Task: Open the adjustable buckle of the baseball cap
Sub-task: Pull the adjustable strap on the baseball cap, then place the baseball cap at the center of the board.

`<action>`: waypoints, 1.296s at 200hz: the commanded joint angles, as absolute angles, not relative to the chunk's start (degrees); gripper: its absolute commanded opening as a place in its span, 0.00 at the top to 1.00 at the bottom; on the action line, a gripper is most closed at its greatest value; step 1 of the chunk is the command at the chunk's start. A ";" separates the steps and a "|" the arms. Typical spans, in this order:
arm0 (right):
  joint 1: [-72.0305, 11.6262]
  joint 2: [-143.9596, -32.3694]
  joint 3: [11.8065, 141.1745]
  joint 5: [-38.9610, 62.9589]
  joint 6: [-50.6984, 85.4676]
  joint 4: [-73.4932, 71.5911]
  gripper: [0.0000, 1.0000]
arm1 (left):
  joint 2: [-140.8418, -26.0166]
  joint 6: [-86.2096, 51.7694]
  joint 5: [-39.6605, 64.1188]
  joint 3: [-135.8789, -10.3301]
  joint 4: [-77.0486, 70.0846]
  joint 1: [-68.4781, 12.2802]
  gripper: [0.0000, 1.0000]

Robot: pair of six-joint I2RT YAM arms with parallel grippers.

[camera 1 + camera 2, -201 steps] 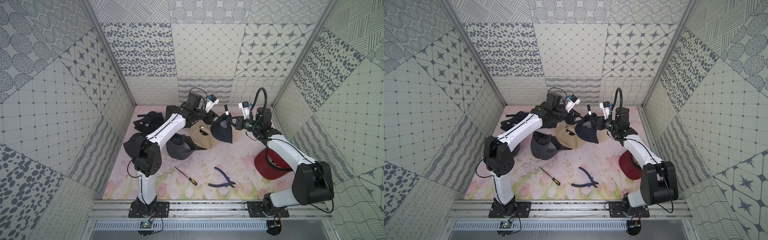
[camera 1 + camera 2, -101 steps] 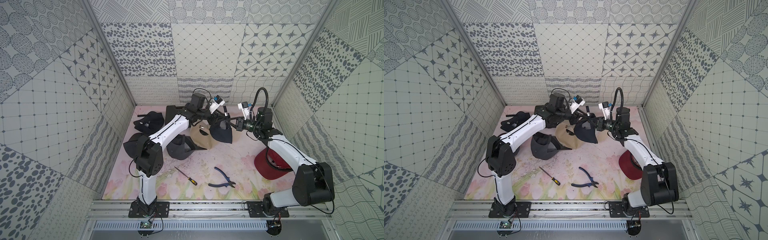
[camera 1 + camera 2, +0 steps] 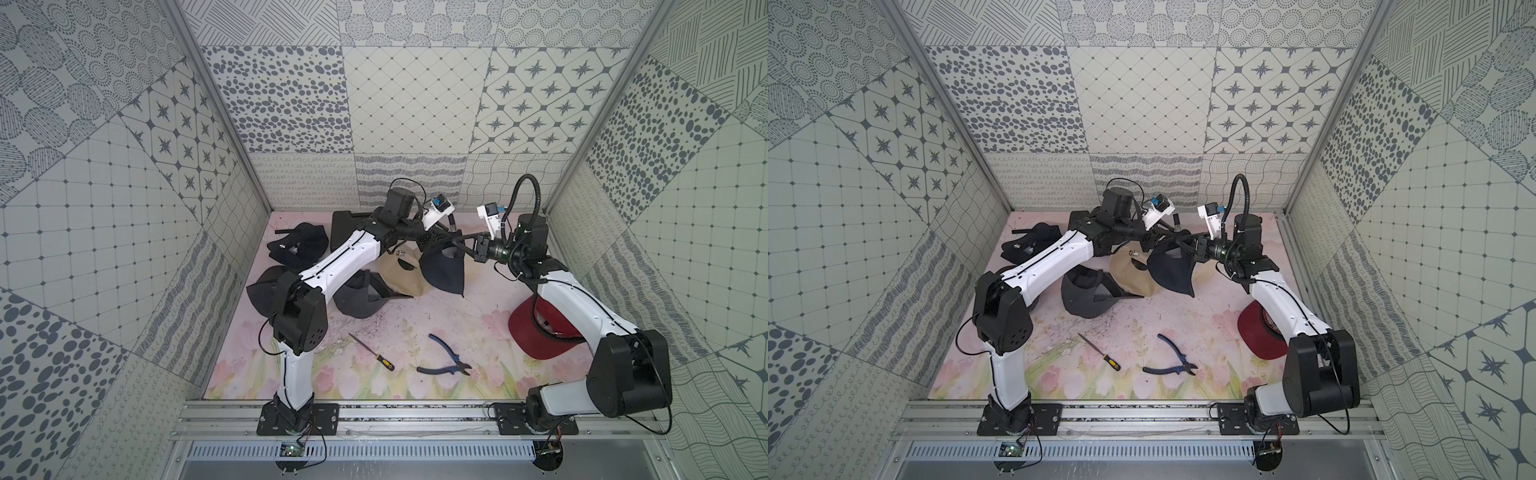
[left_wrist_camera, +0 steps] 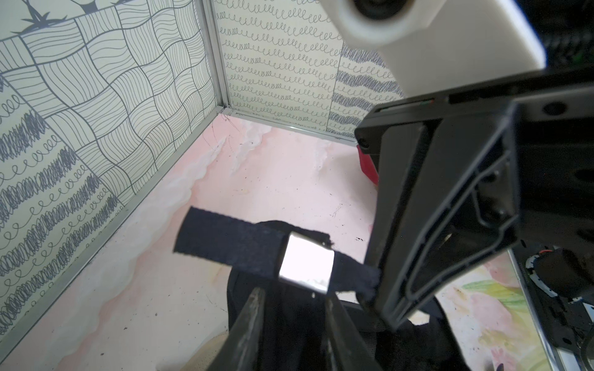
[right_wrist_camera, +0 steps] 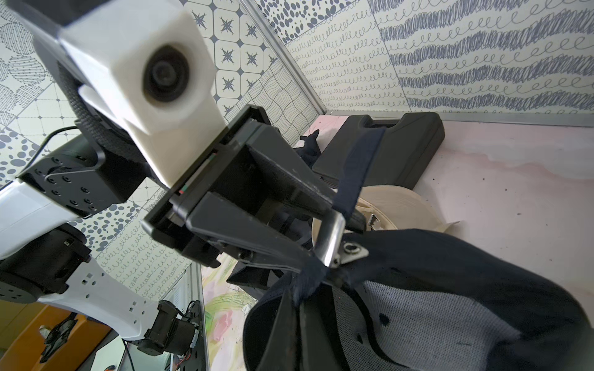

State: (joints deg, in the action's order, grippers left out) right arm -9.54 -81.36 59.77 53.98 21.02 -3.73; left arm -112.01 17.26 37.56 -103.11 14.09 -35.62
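A navy baseball cap hangs at the back middle of the table, held up between both arms. My right gripper is shut on the cap's navy strap just below the buckle. The silver metal buckle sits between the fingertips of my left gripper, which close on its two ends. The strap's loose tail sticks out past the buckle. In both top views the two grippers meet tip to tip above the cap, left gripper and right gripper.
On the table lie a beige cap, a grey cap, black caps at the left, and a red cap under the right arm. A black case stands at the back. A screwdriver and pliers lie in front.
My left gripper has swung right to meet the right gripper, and its jaws have narrowed round the buckle. The right gripper has kept its hold on the strap.
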 commanded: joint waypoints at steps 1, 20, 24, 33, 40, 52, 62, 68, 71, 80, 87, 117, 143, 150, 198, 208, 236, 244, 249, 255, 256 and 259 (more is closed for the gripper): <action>-9.32 -79.14 59.43 55.40 22.58 -8.55 1.00 | -112.65 18.48 37.51 -104.75 12.86 -36.27 0.79; -9.32 -78.91 58.18 54.22 24.03 -9.90 1.00 | -113.01 14.93 38.01 -104.91 9.18 -36.78 0.96; -9.32 -78.84 57.95 53.80 24.30 -10.23 1.00 | -113.03 14.06 38.53 -105.01 8.41 -36.87 0.98; -9.32 -78.74 57.43 52.86 25.22 -11.01 1.00 | -113.12 12.49 39.53 -105.16 6.80 -37.08 1.00; -9.32 -78.69 57.06 51.99 25.93 -11.68 1.00 | -113.05 11.23 40.09 -105.11 5.68 -37.25 1.00; -9.32 -78.54 56.44 50.86 26.92 -12.55 1.00 | -112.88 8.64 40.75 -104.65 3.54 -37.48 1.00; -9.32 -78.28 55.88 49.80 27.40 -13.15 1.00 | -112.53 6.67 41.24 -103.84 1.89 -37.62 1.00; -9.32 -78.13 55.58 49.37 27.50 -13.41 1.00 | -112.26 5.13 41.03 -103.06 0.71 -37.70 1.00; -9.32 -78.06 55.51 49.17 27.64 -13.42 1.00 | -112.05 4.34 40.81 -102.71 -0.05 -37.69 1.00; -9.32 -77.92 55.18 48.87 27.81 -13.70 1.00 | -111.62 1.84 39.99 -101.34 -2.27 -37.68 1.00; -9.32 -77.97 54.95 49.03 28.01 -14.04 1.00 | -111.24 0.09 39.25 -100.56 -4.00 -37.72 1.00; -9.32 -78.18 53.47 49.68 28.43 -15.19 1.00 | -111.56 -8.75 34.71 -99.94 -10.44 -37.65 1.00; -9.32 -76.59 51.59 48.70 27.50 -14.21 1.00 | -113.65 -12.47 30.73 -103.37 -11.43 -37.58 1.00; -9.32 -76.02 51.19 48.28 26.99 -13.30 1.00 | -114.26 -12.95 30.21 -104.53 -11.54 -37.54 1.00; -8.34 -71.38 46.33 47.38 25.87 -9.13 0.70 | -118.52 -15.16 28.86 -111.18 -10.82 -36.18 1.00; -7.64 -69.88 45.52 47.14 26.34 -8.38 0.50 | -119.36 -15.29 29.30 -111.90 -11.06 -35.79 1.00; -5.60 -65.64 46.60 43.13 27.70 -1.16 0.17 | -122.45 -15.26 31.38 -114.25 -11.87 -34.53 1.00; -5.30 -64.87 47.81 41.18 27.45 2.50 0.15 | -123.79 -15.66 32.45 -115.43 -12.46 -34.07 1.00; -5.04 -64.52 48.61 39.85 27.29 5.01 0.14 | -125.04 -16.00 33.08 -116.42 -12.44 -33.72 1.00; -4.73 -64.10 49.52 38.04 27.08 8.09 0.14 | -126.24 -16.37 33.95 -118.05 -11.97 -33.46 1.00; -4.69 -64.00 49.72 37.74 27.08 8.57 0.14 | -126.45 -16.40 34.11 -118.35 -11.88 -33.47 1.00; -4.66 -63.72 50.08 36.74 27.03 10.13 0.13 | -127.05 -16.54 34.55 -119.06 -11.54 -33.25 1.00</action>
